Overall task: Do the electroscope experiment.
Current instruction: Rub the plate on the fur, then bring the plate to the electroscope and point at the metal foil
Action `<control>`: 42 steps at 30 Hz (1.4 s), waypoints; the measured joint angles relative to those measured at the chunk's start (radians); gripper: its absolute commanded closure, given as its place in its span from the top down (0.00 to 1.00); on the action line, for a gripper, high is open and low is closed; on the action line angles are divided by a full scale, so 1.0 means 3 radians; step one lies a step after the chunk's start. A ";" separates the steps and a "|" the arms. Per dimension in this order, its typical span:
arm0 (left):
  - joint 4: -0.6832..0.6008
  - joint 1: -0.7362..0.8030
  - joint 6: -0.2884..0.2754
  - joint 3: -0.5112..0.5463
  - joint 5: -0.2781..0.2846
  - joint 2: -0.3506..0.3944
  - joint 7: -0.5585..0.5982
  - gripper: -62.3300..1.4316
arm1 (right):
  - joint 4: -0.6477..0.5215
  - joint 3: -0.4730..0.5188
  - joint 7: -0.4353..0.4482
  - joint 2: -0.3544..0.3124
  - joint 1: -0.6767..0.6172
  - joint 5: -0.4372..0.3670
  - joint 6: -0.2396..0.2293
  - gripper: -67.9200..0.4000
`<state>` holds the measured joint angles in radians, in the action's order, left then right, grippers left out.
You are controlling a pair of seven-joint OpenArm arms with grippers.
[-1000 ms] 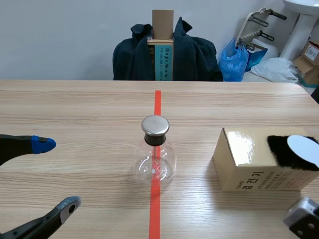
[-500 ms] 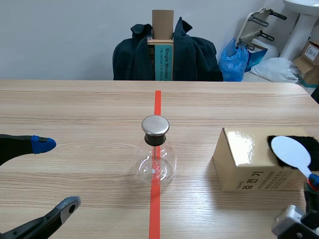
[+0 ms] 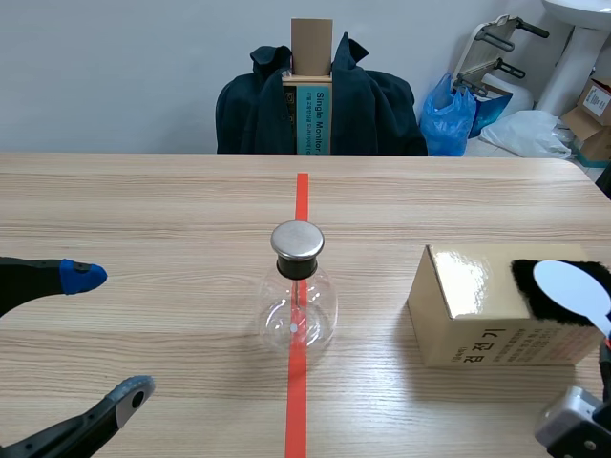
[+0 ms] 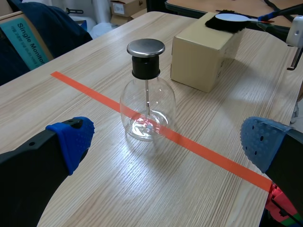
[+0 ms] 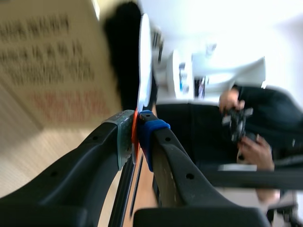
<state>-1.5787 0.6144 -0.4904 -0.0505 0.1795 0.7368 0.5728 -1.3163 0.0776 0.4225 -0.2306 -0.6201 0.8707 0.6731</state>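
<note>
The electroscope, a clear glass flask (image 3: 298, 313) with a metal cap (image 3: 298, 240), stands on the red tape line at the table's middle. In the left wrist view the flask (image 4: 147, 111) is ahead of my left gripper (image 4: 168, 144), which is open and holds nothing; the same left gripper (image 3: 107, 334) sits at the table's near left. To the right a tan cardboard box (image 3: 473, 305) carries a black fur cloth (image 3: 535, 286). My right gripper (image 5: 136, 130) is shut on the thin handle of a white disc (image 5: 144, 61), and that white disc (image 3: 571, 289) lies against the cloth.
A chair with a dark jacket (image 3: 258, 110) and an upright box (image 3: 311, 86) stands behind the far edge. A blue bag (image 3: 449, 114) and clutter lie at the back right. A person in black (image 5: 251, 137) shows beyond the right gripper. The table edge is close to the right of the tan box.
The white disc slid left across the black cloth, then back to the right, carried by the right gripper. The left arm and the flask have not moved.
</note>
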 measured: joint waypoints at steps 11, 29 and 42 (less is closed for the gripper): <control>0.0000 0.0000 0.0000 0.0000 0.0001 0.0000 0.0000 1.00 | -0.0650 -0.0001 -0.0005 0.0010 0.0005 -0.0088 0.0155 0.02; 0.0003 -0.0057 0.0000 -0.0001 0.0000 -0.0003 -0.0259 0.91 | -0.1740 0.0196 -0.0192 -0.0202 0.0005 -0.0389 0.0173 0.02; 0.1050 -0.1389 -0.0146 -0.0715 -0.0015 -0.0355 -0.0785 0.07 | -0.1883 0.0234 -0.0192 -0.0201 0.0005 -0.0473 0.0172 0.02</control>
<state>-1.2636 0.1978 -0.5343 -0.2649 0.1749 0.6304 0.3374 -1.8812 0.1478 0.3649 -0.2909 -0.6186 0.7288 0.7246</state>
